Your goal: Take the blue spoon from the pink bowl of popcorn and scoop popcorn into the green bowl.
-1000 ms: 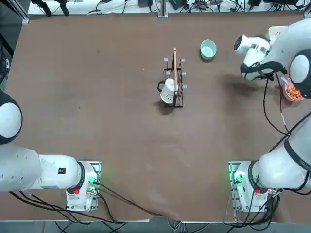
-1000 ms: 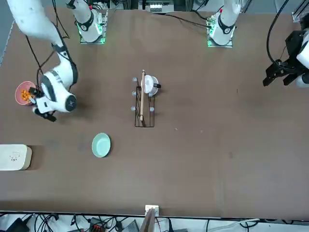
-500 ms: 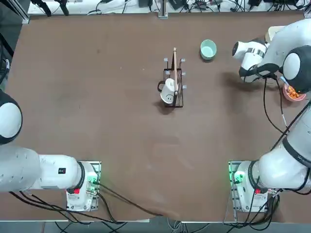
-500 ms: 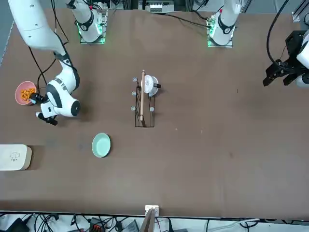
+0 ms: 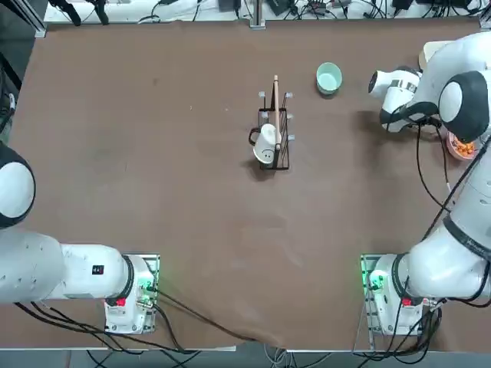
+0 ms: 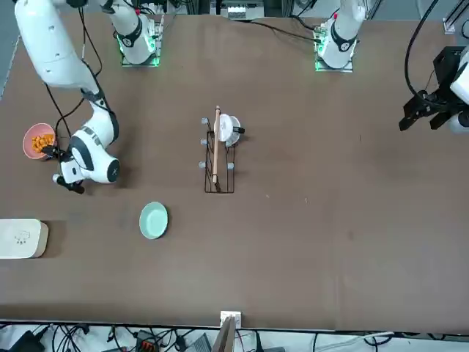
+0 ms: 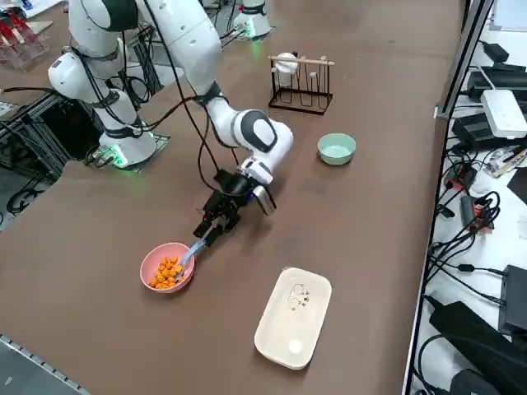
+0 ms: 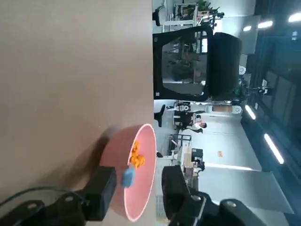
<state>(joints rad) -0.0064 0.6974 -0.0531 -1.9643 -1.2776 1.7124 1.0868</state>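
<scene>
Here the right gripper (image 7: 207,233) sits low over the desk (image 5: 153,153), beside the pink bowl (image 7: 153,275) on the side toward the green bowl (image 7: 336,149). Its fingers (image 8: 101,192) are spread, one on each side of the end of the blue spoon (image 7: 189,253) without closing on it. The spoon lies in the pink bowl with its handle over the rim, among the popcorn (image 7: 168,270).

A cream container (image 7: 293,317) lies near the pink bowl. A wire rack (image 7: 301,85) with a white mug (image 7: 285,62) stands mid-desk, well apart. The green bowl is clear of both.

In the top view the arm covers most of the pink bowl; the spoon is not visible there.
</scene>
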